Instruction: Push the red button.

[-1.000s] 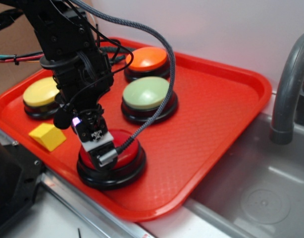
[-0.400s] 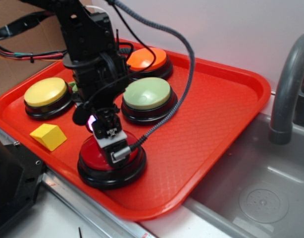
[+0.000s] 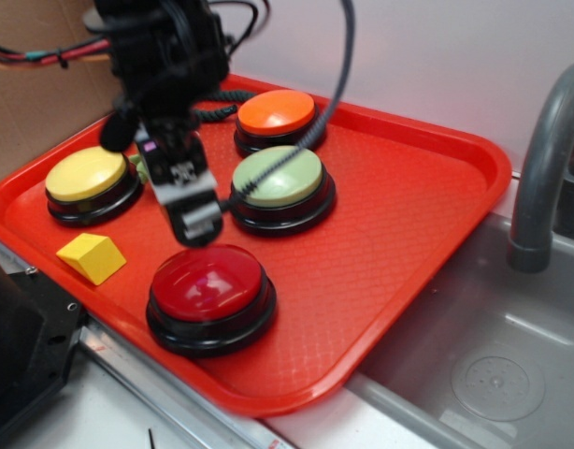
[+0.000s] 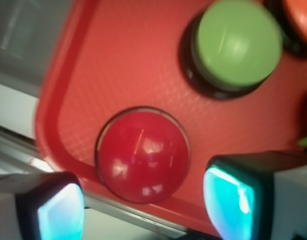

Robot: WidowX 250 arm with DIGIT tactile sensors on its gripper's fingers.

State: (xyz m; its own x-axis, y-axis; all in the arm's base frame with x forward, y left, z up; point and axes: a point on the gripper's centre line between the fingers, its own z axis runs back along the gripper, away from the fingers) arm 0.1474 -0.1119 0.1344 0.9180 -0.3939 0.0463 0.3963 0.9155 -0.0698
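The red button (image 3: 209, 283), a glossy dark-red dome on a black base, sits at the front of the red tray (image 3: 408, 187). My gripper (image 3: 199, 227) hangs in the air just above and behind it, not touching it. In the wrist view the red button (image 4: 143, 155) lies below and between the two fingers, and the gripper (image 4: 143, 207) is open and empty, its cyan-lit pads (image 4: 228, 200) wide apart.
A green button (image 3: 279, 178), an orange button (image 3: 276, 112) and a yellow button (image 3: 84, 175) also sit on the tray. A yellow block (image 3: 91, 257) lies left of the red button. A steel sink (image 3: 493, 365) with a grey faucet (image 3: 544, 168) is at the right.
My gripper was down on top of the red button. It has risen off it and moved back, leaving the dome fully uncovered.
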